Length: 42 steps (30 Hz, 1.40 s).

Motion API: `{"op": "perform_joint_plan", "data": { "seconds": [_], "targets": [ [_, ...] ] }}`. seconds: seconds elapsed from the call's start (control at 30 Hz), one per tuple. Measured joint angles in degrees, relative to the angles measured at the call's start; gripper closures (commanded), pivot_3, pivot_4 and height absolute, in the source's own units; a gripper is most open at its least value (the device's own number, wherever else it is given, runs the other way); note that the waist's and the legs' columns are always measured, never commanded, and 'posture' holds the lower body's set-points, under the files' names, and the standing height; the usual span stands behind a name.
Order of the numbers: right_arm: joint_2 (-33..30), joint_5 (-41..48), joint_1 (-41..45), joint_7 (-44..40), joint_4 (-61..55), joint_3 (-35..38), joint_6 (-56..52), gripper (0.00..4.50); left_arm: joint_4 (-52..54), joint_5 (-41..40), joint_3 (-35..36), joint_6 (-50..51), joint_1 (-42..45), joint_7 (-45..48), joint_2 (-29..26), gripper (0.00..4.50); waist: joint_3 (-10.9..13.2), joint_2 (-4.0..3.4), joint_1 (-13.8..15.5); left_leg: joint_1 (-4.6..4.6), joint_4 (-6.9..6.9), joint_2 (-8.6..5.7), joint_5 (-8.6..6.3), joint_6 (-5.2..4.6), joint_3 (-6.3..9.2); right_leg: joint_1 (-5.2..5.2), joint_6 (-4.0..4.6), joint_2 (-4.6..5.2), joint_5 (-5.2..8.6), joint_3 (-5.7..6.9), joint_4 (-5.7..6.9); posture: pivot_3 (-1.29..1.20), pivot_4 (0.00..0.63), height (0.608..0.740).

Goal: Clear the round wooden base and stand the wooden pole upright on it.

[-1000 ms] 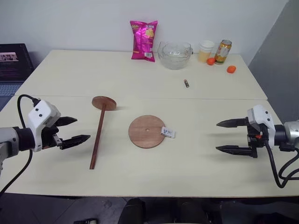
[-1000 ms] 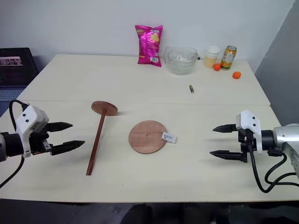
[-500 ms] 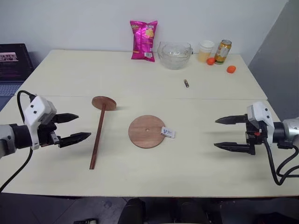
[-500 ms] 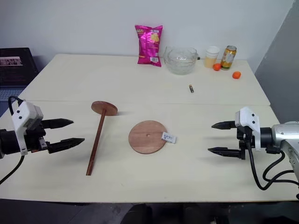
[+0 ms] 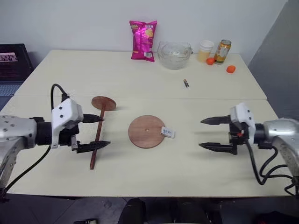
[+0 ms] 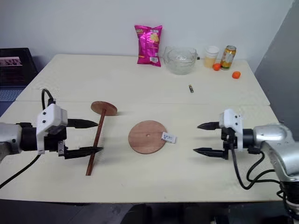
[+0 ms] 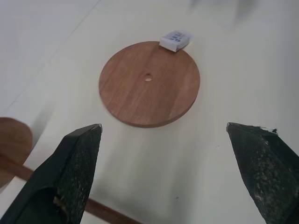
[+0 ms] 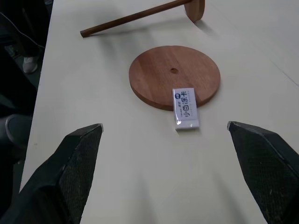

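Lying flat mid-table: round wooden base (image 5: 146,131), reddish-brown, small centre hole, white eraser (image 8: 186,108) with blue print overlapping its rim.
Wooden pole (image 5: 97,138) lies left of it; left gripper (image 5: 96,132) and right gripper (image 5: 208,133) are spread wide, empty.

Red-brown base (image 5: 146,131) & pole (image 5: 97,141), white eraser (image 5: 167,132), pink bag (image 5: 143,40).

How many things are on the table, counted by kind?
Wooden parts: 2 (round wooden base, wooden pole)
White packet: 1
Chip bag: 1
Glass bowl: 1
Cup: 1
Can: 1
Orange fruits: 2
Battery: 1
Total: 10
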<state>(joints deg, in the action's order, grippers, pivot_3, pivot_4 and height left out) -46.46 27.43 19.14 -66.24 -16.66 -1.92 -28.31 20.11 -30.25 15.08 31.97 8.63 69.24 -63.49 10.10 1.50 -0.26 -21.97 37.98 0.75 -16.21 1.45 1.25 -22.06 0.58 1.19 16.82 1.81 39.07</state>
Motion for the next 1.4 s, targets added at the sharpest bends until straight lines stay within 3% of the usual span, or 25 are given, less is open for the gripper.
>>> {"op": "perform_joint_plan", "data": {
  "seconds": [0.17,0.43,0.7,0.73,0.8,0.83,1.2,1.4],
  "targets": [
    [8.3,-8.7,6.1,6.5,4.4,-9.8,0.4,0.0,0.4,0.6,-4.4,-1.3,3.0,-0.2,1.4,0.05,0.0,0.01,0.0,-0.01,0.01,0.0,0.0,0.0,0.0,-0.02,0.0,-0.04,0.0,-0.02,0.02,0.0,0.15,0.74],
    [17.4,-16.1,12.5,8.9,18.1,-17.4,4.5,0.0,0.8,1.2,-7.4,-1.5,5.2,-1.8,3.9,0.05,0.0,0.02,0.0,-0.05,0.05,-0.01,0.01,0.0,0.0,-0.07,0.01,-0.05,0.0,-0.04,0.03,0.0,0.15,0.74],
    [20.4,-20.3,16.1,7.5,29.8,-19.8,9.5,0.0,1.3,1.8,-10.5,-2.5,6.2,-2.3,5.4,0.05,0.0,0.02,0.0,-0.08,0.06,-0.02,0.01,0.0,-0.01,-0.09,0.01,-0.05,-0.01,-0.05,0.04,0.0,0.15,0.74],
    [20.5,-21.0,16.4,7.5,30.9,-20.0,10.4,0.36,1.3,1.8,-10.8,-2.6,6.4,-2.3,5.8,0.0,0.0,0.03,0.0,-0.07,0.06,-0.01,0.01,0.0,-0.01,-0.08,0.01,-0.05,-0.01,-0.04,0.04,0.0,0.15,0.74],
    [20.6,-21.3,16.4,7.0,31.7,-20.0,10.7,0.54,1.3,2.2,-11.1,-2.9,6.8,-2.3,6.2,0.0,0.0,0.03,0.0,-0.07,0.06,-0.01,0.01,0.0,-0.01,-0.08,0.01,-0.05,-0.01,-0.04,0.04,0.0,0.15,0.74],
    [20.7,-21.5,16.4,6.7,31.8,-19.9,10.8,0.93,1.3,2.4,-11.2,-3.1,6.9,-2.4,6.5,0.0,0.0,0.03,0.0,-0.08,0.06,-0.01,0.01,0.0,-0.01,-0.08,0.01,-0.05,-0.01,-0.05,0.03,0.0,0.15,0.74],
    [20.7,-21.7,16.1,6.3,31.6,-19.3,12.5,3.3,1.7,2.3,-12.5,-3.6,7.7,-2.5,8.4,0.0,0.0,0.03,0.0,-0.08,0.06,-0.01,0.01,0.0,0.0,-0.08,0.01,-0.05,-0.01,-0.05,0.04,0.0,0.15,0.74],
    [18.3,-20.4,13.2,8.1,27.0,-13.6,11.6,3.42,3.9,1.3,-13.1,-2.4,8.1,-4.4,11.7,0.0,0.0,0.02,0.3,-0.1,0.07,-0.03,0.01,0.0,0.01,-0.06,0.01,-0.03,-0.01,-0.05,0.02,0.0,0.15,0.74]
  ]
}}
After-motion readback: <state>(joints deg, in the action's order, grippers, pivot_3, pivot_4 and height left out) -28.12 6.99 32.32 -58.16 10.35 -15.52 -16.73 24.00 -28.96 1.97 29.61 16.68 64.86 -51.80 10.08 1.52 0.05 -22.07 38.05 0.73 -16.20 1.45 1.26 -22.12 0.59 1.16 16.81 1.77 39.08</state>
